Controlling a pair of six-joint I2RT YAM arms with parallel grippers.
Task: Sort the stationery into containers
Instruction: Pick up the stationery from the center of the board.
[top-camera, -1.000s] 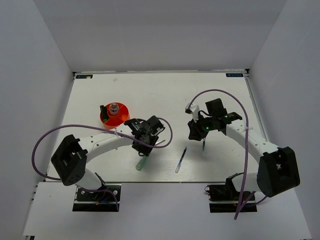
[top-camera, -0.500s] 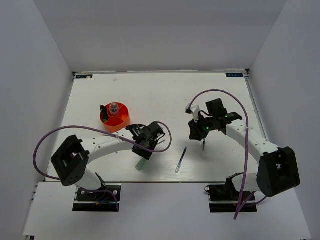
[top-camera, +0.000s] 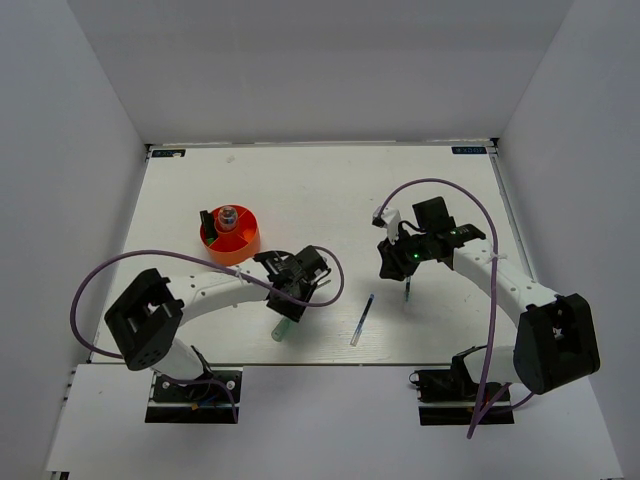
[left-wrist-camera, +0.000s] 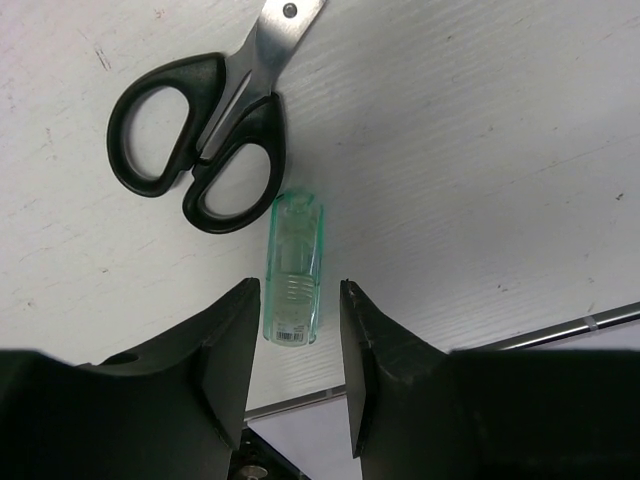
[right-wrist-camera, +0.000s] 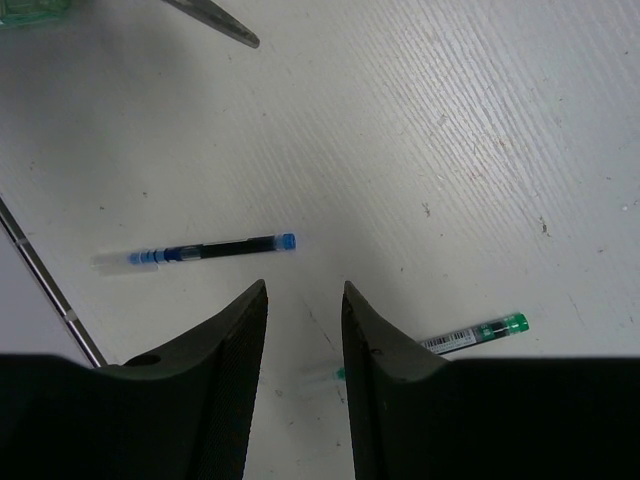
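1. The white tabletop (top-camera: 300, 190) carries everything; both arms reach out over it from the near edge.
2. The left pincer (left-wrist-camera: 297, 290) has its jaws apart, one finger on each side of the near end of the pale green tube (left-wrist-camera: 292, 265). Whether either finger touches the tube cannot be told.
3. The right pincer (right-wrist-camera: 305, 290) also has its jaws apart, with the clear end of the green pen showing between them, on the tabletop below.
4. The orange-red cup (top-camera: 245, 247) stands left of centre, just beyond the left arm. It holds a few items too small to name.
5. The black-handled scissors (left-wrist-camera: 262, 125) lie flat and closed. Their handles are just beside the far end of the tube and the blade points away from it.
6. The tube lies flat near the front edge of the tabletop.
7. The blue pen (right-wrist-camera: 200, 252) lies flat to one side of the right pincer's gap. The green pen (right-wrist-camera: 475, 332) lies mostly on the other side, partly hidden behind a finger. The two pens are apart.
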